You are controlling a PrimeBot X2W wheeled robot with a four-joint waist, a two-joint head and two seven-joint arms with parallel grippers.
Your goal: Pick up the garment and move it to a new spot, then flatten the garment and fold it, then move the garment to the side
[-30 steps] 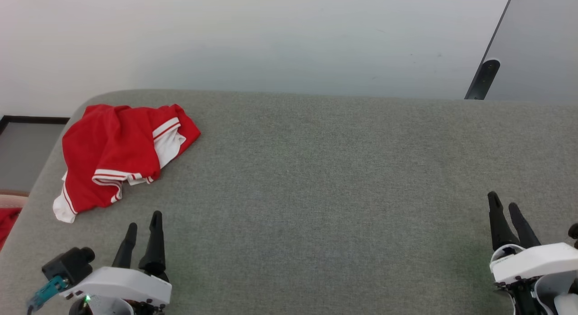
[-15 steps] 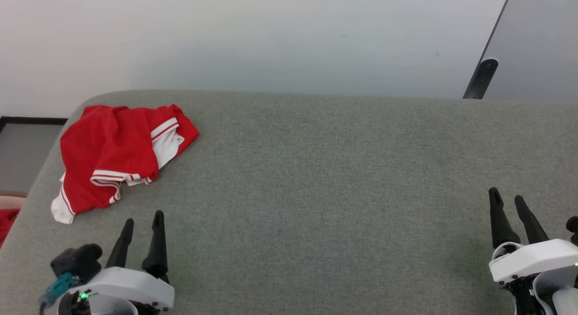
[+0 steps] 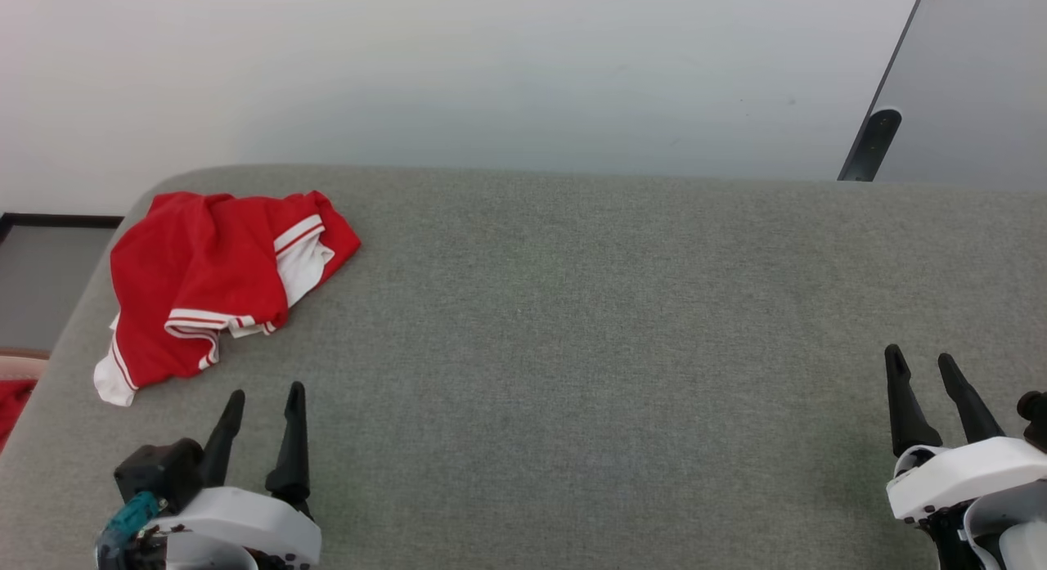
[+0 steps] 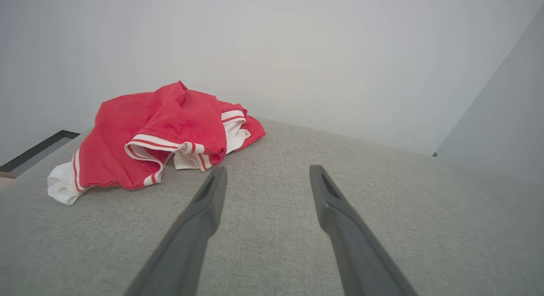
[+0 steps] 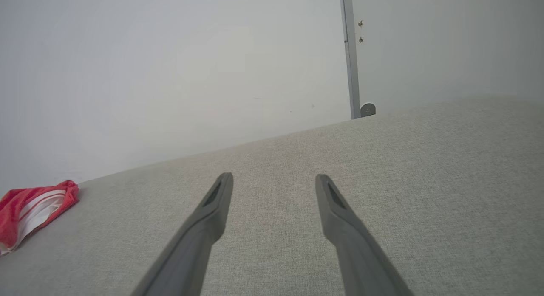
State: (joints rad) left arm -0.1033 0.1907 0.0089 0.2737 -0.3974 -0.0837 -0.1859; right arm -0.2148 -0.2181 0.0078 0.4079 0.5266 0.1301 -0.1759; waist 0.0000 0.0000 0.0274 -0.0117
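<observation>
Head view: garment (image 3: pixel 204 276) crumpled, soft and light, likely limp when lifted; pinch raised red fold; both grippers, left (image 3: pixel 260 406) and right (image 3: pixel 923 367), spread, empty.

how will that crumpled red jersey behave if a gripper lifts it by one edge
Probably floppy: the red jersey lies in soft folds, so it should drape and hang from a single pinch. Likely light, since it looks like thin cloth. Pushed, it would probably bunch up rather than slide on the coarse grey table cover.

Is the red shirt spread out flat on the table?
No, the garment lies crumpled in a heap on the table, near its far left corner.
</observation>
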